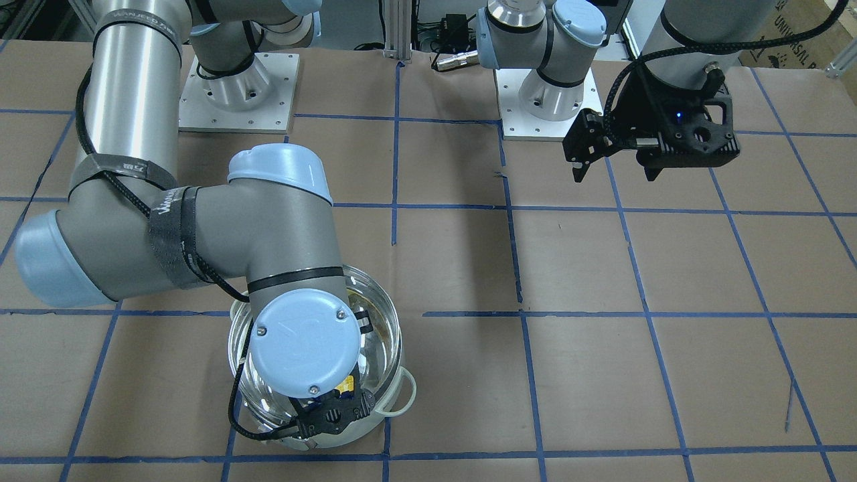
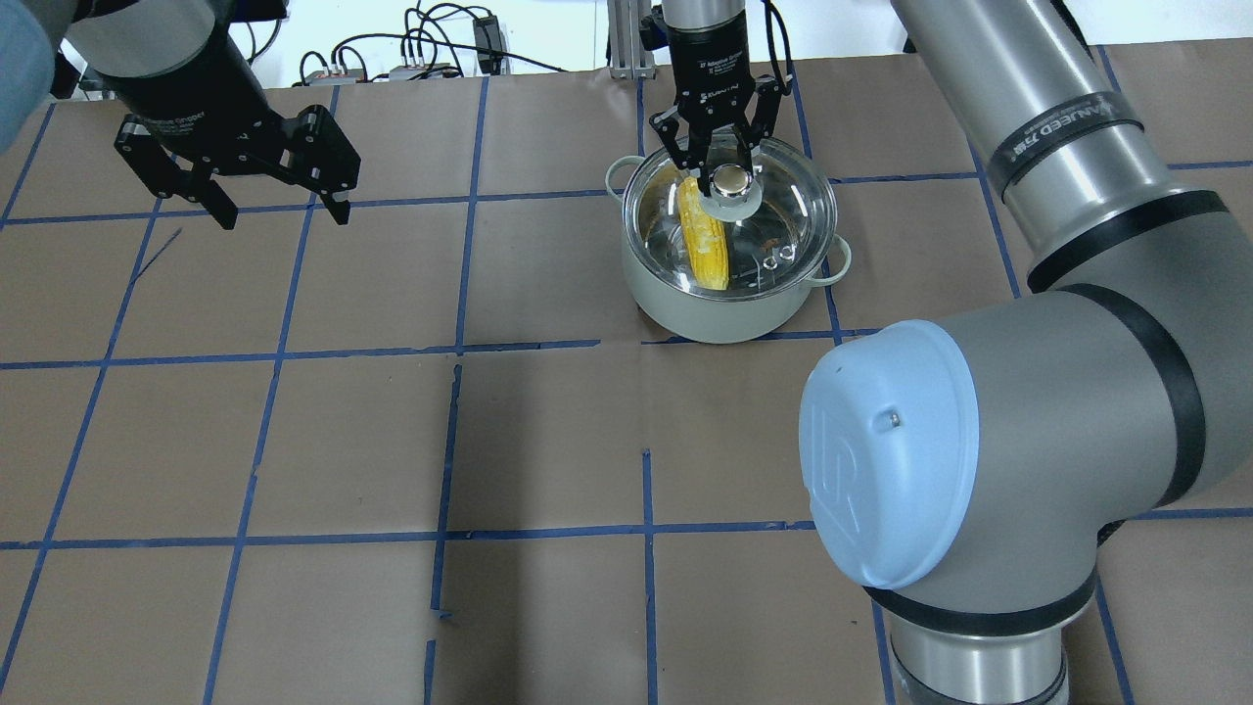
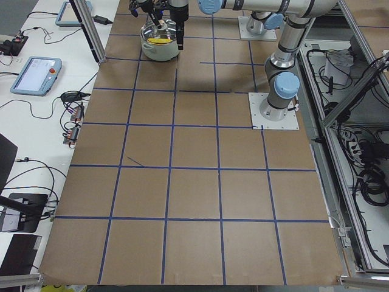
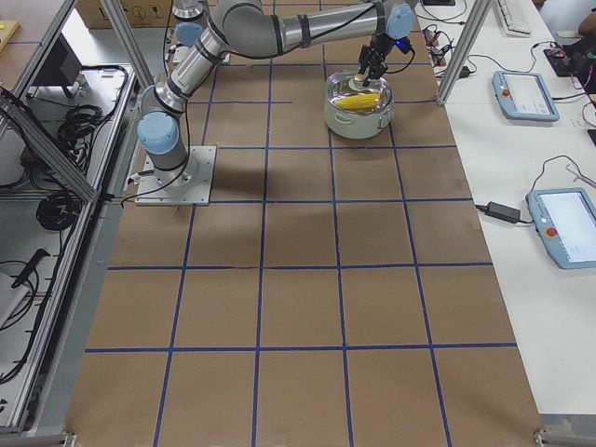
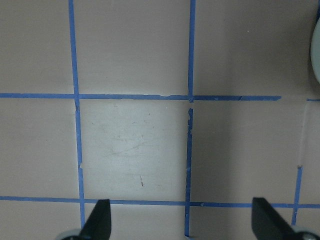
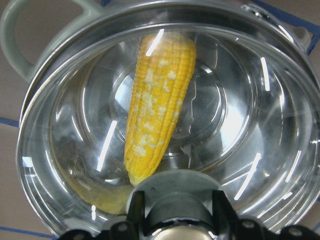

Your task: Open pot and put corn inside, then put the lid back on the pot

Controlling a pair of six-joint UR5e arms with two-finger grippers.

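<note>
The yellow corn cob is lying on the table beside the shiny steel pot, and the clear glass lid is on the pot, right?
No: the yellow corn cob lies inside the shiny steel pot, under the clear glass lid on it; the right wrist-mounted view shows this.

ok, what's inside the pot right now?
One corn cob, lying on the pot floor, visible through the glass lid. The right gripper on the knob hides neither end; nothing else shows.

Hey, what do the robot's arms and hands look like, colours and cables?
Silver-grey tubular arms with pale blue joint caps and black rings. A black braided cable is strapped along the right arm. Black, two-fingered left hand and right hand, small white lettering.
</note>
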